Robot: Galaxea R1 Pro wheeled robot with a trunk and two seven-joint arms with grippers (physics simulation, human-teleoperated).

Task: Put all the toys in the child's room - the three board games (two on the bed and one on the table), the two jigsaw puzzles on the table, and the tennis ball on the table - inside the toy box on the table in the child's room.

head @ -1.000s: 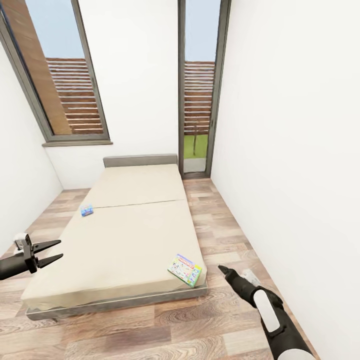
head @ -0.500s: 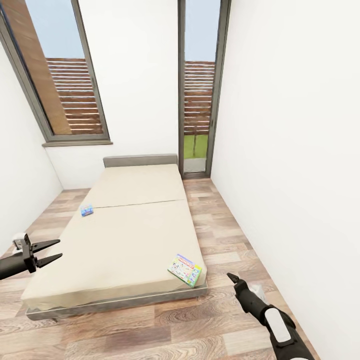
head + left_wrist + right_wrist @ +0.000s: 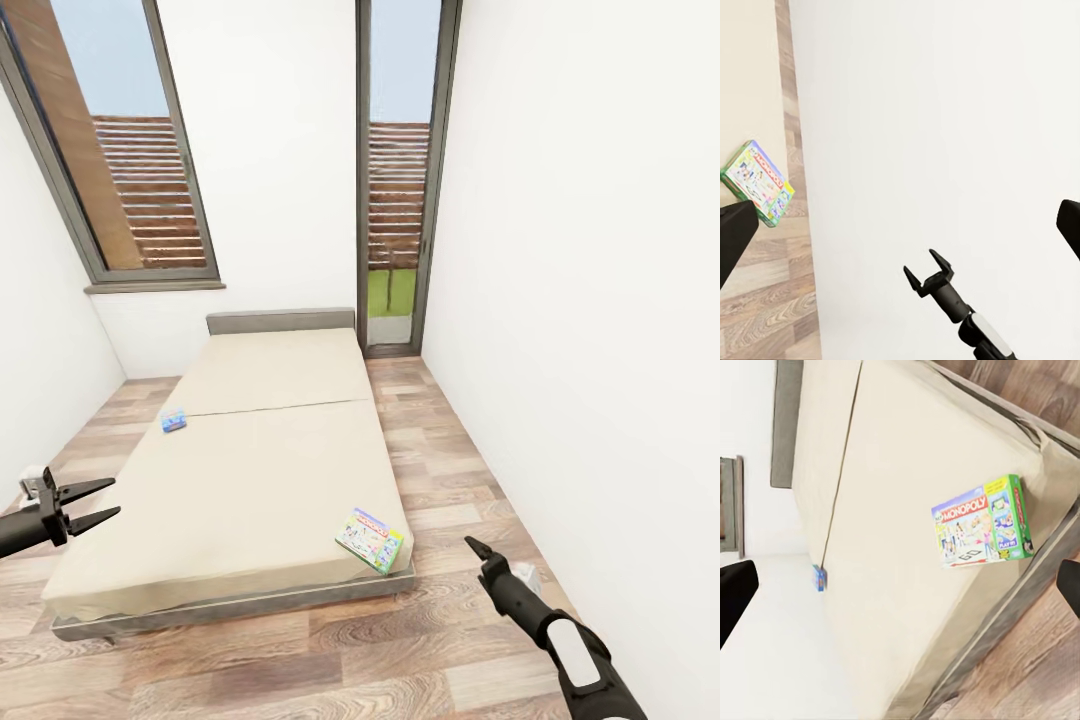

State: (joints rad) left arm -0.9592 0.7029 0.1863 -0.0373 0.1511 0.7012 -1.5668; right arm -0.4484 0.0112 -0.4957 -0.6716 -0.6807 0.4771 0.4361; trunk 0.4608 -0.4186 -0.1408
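Observation:
A green Monopoly board game (image 3: pixel 370 541) lies flat on the near right corner of the beige bed (image 3: pixel 250 470). It also shows in the wrist views as the same box (image 3: pixel 982 531) (image 3: pixel 757 182). A small blue board game (image 3: pixel 174 421) rests by the bed's left edge, seen again as a blue box (image 3: pixel 818 577). My left gripper (image 3: pixel 116 497) hovers open beside the bed's near left side, holding nothing. My right gripper (image 3: pixel 468 542) is open and empty over the floor to the right of the Monopoly box; its spread fingers (image 3: pixel 928 268) are plain in the left wrist view. The table and toy box are out of view.
The bed's grey frame (image 3: pixel 240 598) and headboard (image 3: pixel 280 321) stand on a wood floor (image 3: pixel 440 470). A white wall (image 3: pixel 590 330) runs close along the right. A glass door (image 3: pixel 395 200) is at the back, with a window (image 3: pixel 120 150) at the back left.
My right arm has drawn back toward the lower right, away from the Monopoly box. My left gripper has drifted slightly left and down. The bed and games have not moved.

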